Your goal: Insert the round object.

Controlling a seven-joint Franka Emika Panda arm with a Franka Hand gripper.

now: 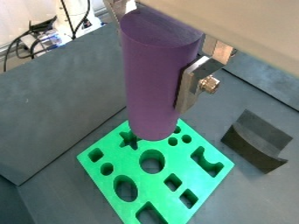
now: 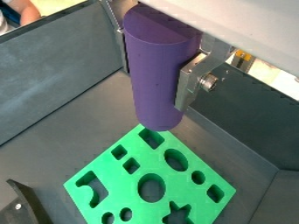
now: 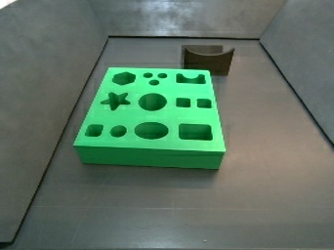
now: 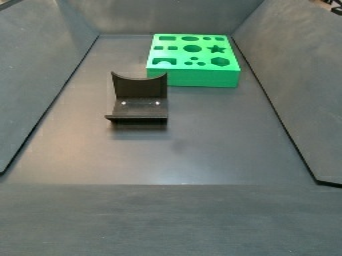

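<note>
One purple round object [image 1: 155, 74] hangs upright in the gripper [image 2: 176, 83], jaws clamped on it. It hovers above the green board [image 1: 163, 171], presumably to line up with a round hole [image 1: 153, 160].

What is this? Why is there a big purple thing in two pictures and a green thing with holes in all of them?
These are four photos from one moment. Two cameras ride on a robot arm's wrist and look down past its gripper. The gripper pinches with flat silver fingers, and it is holding the purple peg up in the air above the green board. The board has holes shaped like circles, squares and a star. The other two cameras stand beside the table. In both side views you see the green board lying on the dark floor and a black block with a curved notch sitting apart from it. The arm is outside those two pictures.
</note>
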